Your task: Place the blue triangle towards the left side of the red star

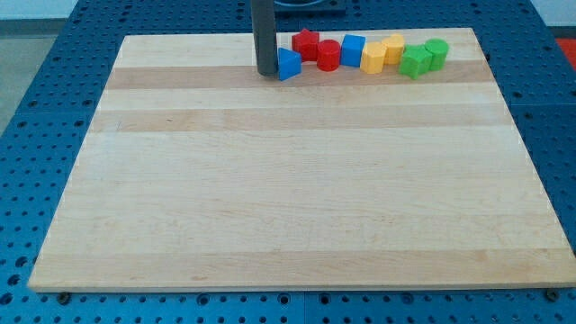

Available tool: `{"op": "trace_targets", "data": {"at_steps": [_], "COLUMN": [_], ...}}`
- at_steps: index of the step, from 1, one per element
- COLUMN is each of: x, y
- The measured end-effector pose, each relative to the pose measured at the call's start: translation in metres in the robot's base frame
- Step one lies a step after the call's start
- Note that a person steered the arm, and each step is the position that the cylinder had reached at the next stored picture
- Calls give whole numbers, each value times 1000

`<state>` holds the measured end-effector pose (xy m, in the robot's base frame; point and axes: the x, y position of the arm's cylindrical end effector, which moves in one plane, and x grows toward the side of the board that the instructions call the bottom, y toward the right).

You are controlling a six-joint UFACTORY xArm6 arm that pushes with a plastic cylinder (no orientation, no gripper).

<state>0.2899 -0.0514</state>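
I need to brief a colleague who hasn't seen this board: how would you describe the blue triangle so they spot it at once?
Look along the far edge of the light wooden board, at the view's top, where a row of small coloured blocks sits. The small blue triangular block is the leftmost of that row, just below-left of the red star-shaped block. Unlike the other blue block further right, it has my tip right against its left side.
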Motion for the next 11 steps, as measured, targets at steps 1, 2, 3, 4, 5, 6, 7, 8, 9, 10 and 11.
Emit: {"op": "trace_targets", "data": {"at_steps": [1, 2, 3, 4, 5, 6, 7, 8, 9, 10, 11], "x": [56, 98, 74, 53, 46, 31, 28, 21, 19, 8, -5], "y": [-11, 25, 52, 52, 50, 44, 37, 30, 25, 22, 18]}}
